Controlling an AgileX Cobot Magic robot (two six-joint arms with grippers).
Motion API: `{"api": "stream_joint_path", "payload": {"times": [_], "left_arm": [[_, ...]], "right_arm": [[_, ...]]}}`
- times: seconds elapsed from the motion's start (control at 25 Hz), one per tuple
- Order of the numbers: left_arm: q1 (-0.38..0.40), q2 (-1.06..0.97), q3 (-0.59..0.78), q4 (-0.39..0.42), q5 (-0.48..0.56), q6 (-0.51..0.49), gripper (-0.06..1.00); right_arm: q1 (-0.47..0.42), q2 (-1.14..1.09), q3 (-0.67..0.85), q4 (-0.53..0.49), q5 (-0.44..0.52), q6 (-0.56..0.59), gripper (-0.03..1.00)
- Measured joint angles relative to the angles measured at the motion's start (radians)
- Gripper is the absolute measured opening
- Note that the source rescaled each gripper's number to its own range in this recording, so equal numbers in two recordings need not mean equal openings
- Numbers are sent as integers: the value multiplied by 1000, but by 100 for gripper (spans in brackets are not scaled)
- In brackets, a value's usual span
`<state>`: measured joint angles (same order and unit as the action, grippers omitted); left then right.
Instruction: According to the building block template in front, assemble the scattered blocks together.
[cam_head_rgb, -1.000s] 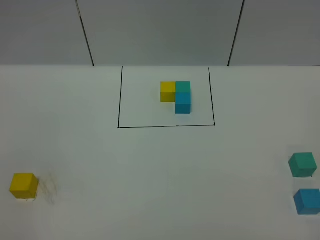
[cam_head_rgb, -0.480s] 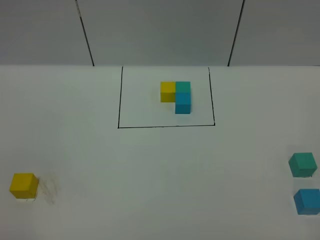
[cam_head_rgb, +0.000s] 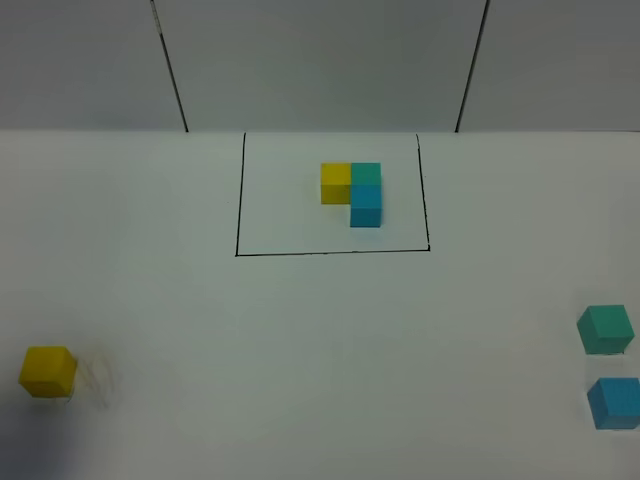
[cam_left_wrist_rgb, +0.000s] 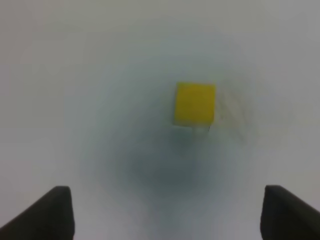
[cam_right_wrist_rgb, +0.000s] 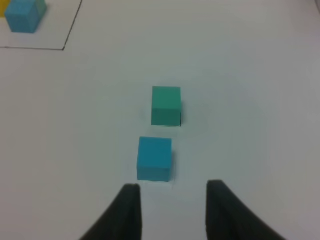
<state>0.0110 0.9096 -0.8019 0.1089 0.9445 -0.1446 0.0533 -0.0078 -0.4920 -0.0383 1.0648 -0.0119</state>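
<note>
Opening step, by my judgement: nothing joined yet, scattered blocks all apart.
- My left gripper (cam_left_wrist_rgb: 166, 196): spread wide, empty, above yellow cube (cam_left_wrist_rgb: 195, 103), which sits far left on counter (cam_head_rgb: 300, 350).
- Building block template (cam_head_rgb: 355, 192): centre back.
- Teal-green cube (cam_head_rgb: 604, 329), sky-blue cube (cam_head_rgb: 613, 402): right edge, near each other, not touching.
- My right gripper (cam_right_wrist_rgb: 174, 192): parted, empty, just short of sky-blue cube.

Next move calls for: descend centred over yellow cube, close on flat sides.

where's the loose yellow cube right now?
In the exterior high view the yellow cube sits alone at the lower left of the table, far from the framed template; in the left wrist view it lies ahead of the open left gripper, untouched.
</note>
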Motion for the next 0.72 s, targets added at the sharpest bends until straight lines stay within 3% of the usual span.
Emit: {"api": "stream_joint_path", "payload": {"times": [0.24,0.72], "left_arm": [[0,308,-2,-33,-129,0,64],[0,619,-1,-89,-331,31,64]], "right_arm": [[0,0,0,0,0,0,0],[0,0,0,0,0,0,0]]}}
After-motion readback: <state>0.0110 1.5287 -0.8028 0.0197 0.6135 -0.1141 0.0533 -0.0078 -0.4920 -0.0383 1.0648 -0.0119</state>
